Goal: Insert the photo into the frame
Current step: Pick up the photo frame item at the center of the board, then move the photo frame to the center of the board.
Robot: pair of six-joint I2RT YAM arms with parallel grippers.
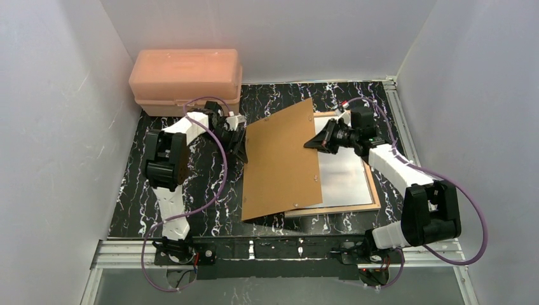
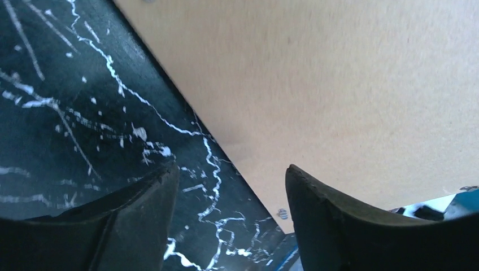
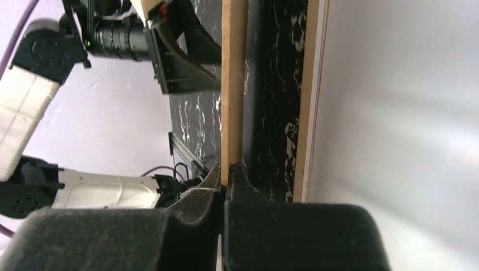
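Reaches up from the near edge and inward with the white-and-black jointed left arm point(image 1: 166, 166); holds the black padded left fingers point(image 2: 333, 217) spread apart, nothing between; stretches the matching right arm point(image 1: 407, 175) forward and leftward; pinches the black right fingers point(image 3: 294, 237) together on the edge of a thin brown flat board point(image 1: 279, 159).

The flat brown rectangular backing board point(image 1: 279, 162) lay skewed between the pincers: the right gripper point(image 1: 316, 142) met one long edge, the left gripper point(image 1: 241, 147) stood just beside the opposite one. Under the right gripper, partly covered by the board, lay the thin tan-rimmed rectangular frame point(image 1: 343, 210), pale and shiny inside. Beyond the left gripper stood a pink plastic box point(image 1: 184, 79) on the black white-veined table point(image 1: 133, 197)
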